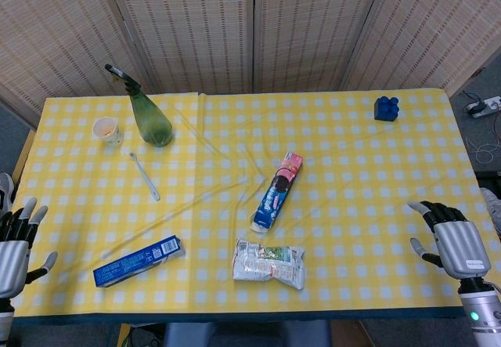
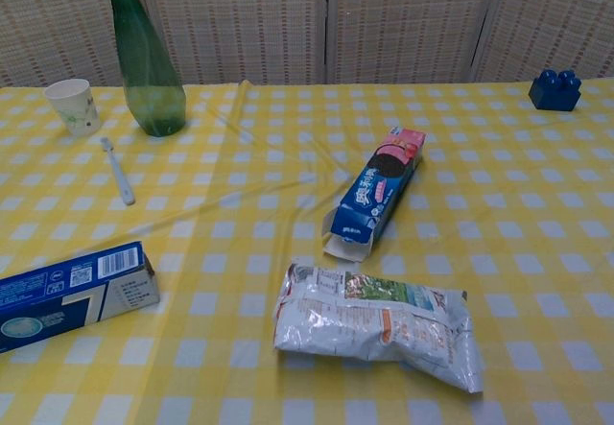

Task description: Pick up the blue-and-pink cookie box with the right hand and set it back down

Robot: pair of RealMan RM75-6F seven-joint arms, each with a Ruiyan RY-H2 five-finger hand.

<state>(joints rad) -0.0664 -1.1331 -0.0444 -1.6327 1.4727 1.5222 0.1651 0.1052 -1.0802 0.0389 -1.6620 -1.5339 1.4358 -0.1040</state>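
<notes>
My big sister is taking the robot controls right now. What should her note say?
Left hand: open, holding nothing, at the table's near left edge.
Right hand: open, holding nothing, at the near right edge, well apart from the box.
Blue-and-pink cookie box: lying flat mid-table, near end flap open, just behind the silver snack bag.
Done: nothing that shows; no sign the box has been lifted.
Left: reach the right hand to the box, grip it, lift it, set it back down.

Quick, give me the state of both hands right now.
Left hand: open, holding nothing, at the table's left edge.
Right hand: open, holding nothing, well clear of the cookie box.
</notes>
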